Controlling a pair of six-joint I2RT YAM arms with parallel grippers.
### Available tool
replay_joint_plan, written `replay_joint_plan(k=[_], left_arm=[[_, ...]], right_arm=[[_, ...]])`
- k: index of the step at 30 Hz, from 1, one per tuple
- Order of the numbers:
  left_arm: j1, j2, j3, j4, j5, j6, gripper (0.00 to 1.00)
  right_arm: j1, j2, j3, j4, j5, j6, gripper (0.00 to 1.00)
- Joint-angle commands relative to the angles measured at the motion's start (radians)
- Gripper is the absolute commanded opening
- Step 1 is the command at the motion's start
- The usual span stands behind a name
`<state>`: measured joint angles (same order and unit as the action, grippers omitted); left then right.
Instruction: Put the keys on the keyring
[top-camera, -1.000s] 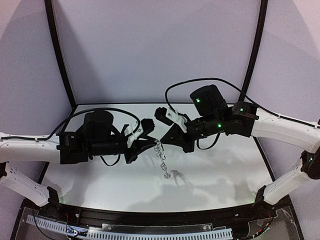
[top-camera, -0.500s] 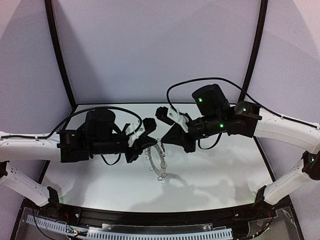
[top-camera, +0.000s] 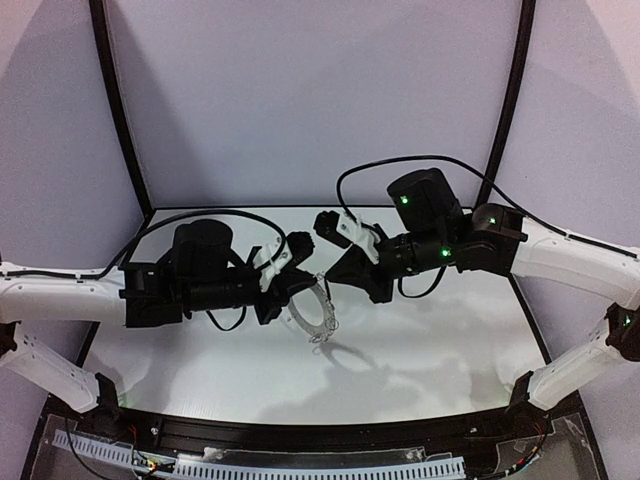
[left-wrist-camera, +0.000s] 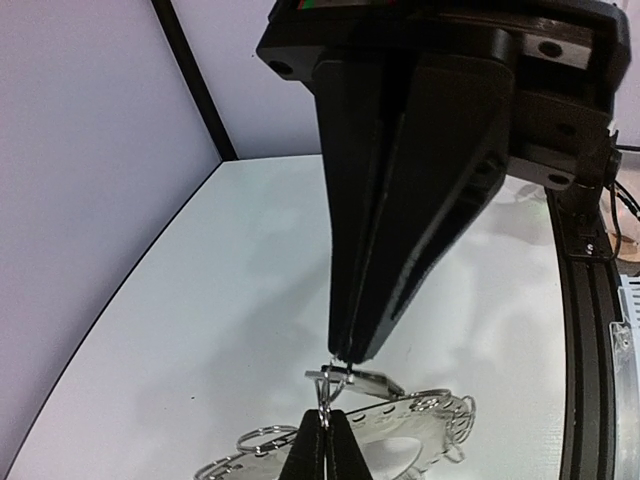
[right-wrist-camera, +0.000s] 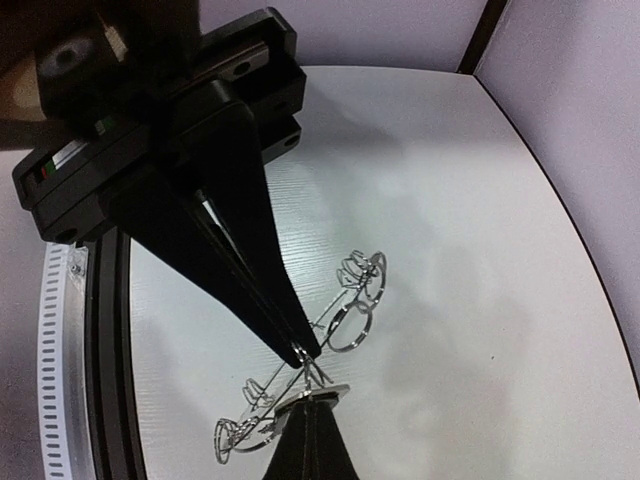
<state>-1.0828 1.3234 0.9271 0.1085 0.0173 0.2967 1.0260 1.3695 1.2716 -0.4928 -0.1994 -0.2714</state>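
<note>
Finds the keyring (top-camera: 313, 312) hanging clear of the white table (top-camera: 450, 340), over its middle, slung from two sets of fingertips nearly touching each other. Shows the left gripper (top-camera: 303, 284) with jaws pressed together on the thin wire fringe of the ring's rim, and the right gripper (top-camera: 338, 277) with jaws likewise closed, nipping a small metal piece (left-wrist-camera: 352, 377) just beside that wire. Cannot confirm that piece as the key's own loop; cannot make out a dark key body in any view. Judges the threading as under way, not as done. Warns of several ways to lose it from here: gripping so little metal at the very tips, with any pull in opposite directions likely to pop the wire free and drop the ring flat onto the table; twisting or swinging the dangling ring and so dragging the wire out of line; pressing the two tips closer and knocking them together, bending the fine wire; letting go of something as tiny as the key and leaving a hard pick-up from a smooth top. Notes a matte white surface with faint grain and a soft shadow toward the near edge, pale lilac walls on three sides, black struts (top-camera: 118, 110) rising from the far corners, a black rail (top-camera: 300, 432) along the near edge and a white slotted strip (top-camera: 300, 467) below.
</note>
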Motion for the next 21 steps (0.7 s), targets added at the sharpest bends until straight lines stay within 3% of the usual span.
replay_joint_plan(k=[1,21], left_arm=[[0.0,-0.072,-0.073,0.13,0.021,0.014,0.01],[0.001,-0.15,-0.204,0.398,0.161,0.024,0.01]], right_arm=[[0.0,-0.022,-0.015,0.049,0.037,0.019,0.0],[-0.049,0.042,-0.03,0.068,-0.151,0.087,0.0]])
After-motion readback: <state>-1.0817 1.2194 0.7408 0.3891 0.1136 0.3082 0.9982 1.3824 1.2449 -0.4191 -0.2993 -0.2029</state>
